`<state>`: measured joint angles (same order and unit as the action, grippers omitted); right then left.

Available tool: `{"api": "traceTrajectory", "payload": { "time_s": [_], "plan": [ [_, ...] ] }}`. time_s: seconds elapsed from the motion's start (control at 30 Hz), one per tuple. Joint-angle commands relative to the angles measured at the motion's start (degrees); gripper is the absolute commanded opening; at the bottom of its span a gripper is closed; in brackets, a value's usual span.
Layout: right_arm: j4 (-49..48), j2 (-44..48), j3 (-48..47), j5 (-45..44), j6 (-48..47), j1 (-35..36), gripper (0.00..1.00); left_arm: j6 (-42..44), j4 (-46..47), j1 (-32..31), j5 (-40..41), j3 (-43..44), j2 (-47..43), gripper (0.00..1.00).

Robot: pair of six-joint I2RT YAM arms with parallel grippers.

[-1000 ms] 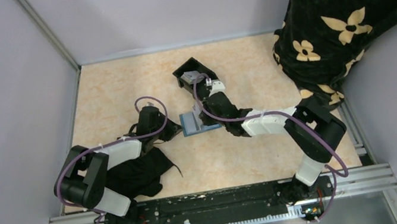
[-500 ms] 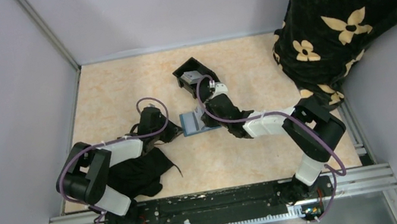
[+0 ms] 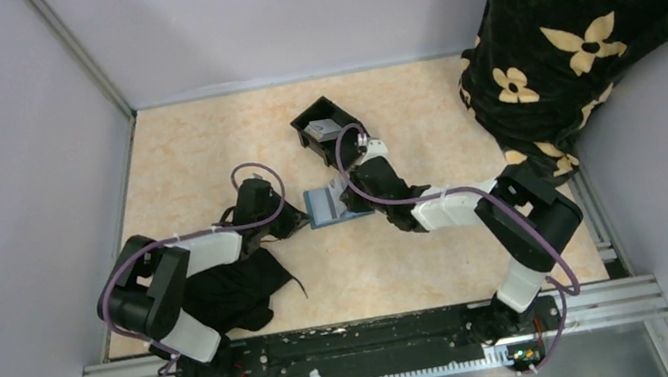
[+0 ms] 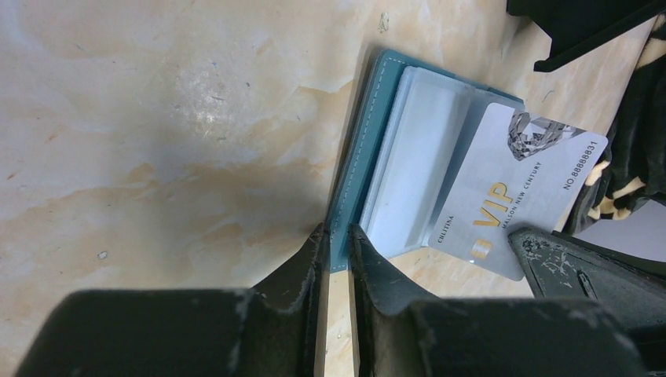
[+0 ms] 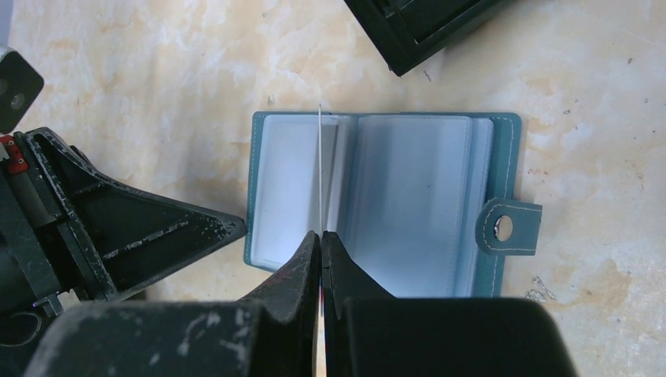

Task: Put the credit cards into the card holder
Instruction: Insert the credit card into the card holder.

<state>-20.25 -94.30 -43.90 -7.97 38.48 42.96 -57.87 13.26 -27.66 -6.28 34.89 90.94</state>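
Here, card [image 5: 320, 165] edge-on over holder [image 5: 416, 204], tray [image 5: 408, 39] cropped

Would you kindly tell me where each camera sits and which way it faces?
Top external: above and behind, looking down on the table; both arms show.
Left wrist: low over the table, looking along the left gripper, pinching the card holder, toward the silver card.
Right wrist: looking straight down past the right gripper, shut on that card edge-on.
Both wrist views share card holder and card.
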Motion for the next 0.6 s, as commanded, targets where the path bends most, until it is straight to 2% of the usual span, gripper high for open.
{"api": "traceTrajectory", "payload": {
  "time_s": [0.0, 0.57],
  "plan": [
    [-3.8, -1.2, 0.6, 1.0, 1.2, -0.6, 0.00, -0.2, 1.3, -0.4, -0.8, 1.7, 1.1, 0.20],
    [-5.6, -2.4, 2.4, 2.5, 3.3, -1.9, 0.00, -0.3, 1.4, -0.6, -1.0, 1.7, 1.9, 0.20]
  ]
}}
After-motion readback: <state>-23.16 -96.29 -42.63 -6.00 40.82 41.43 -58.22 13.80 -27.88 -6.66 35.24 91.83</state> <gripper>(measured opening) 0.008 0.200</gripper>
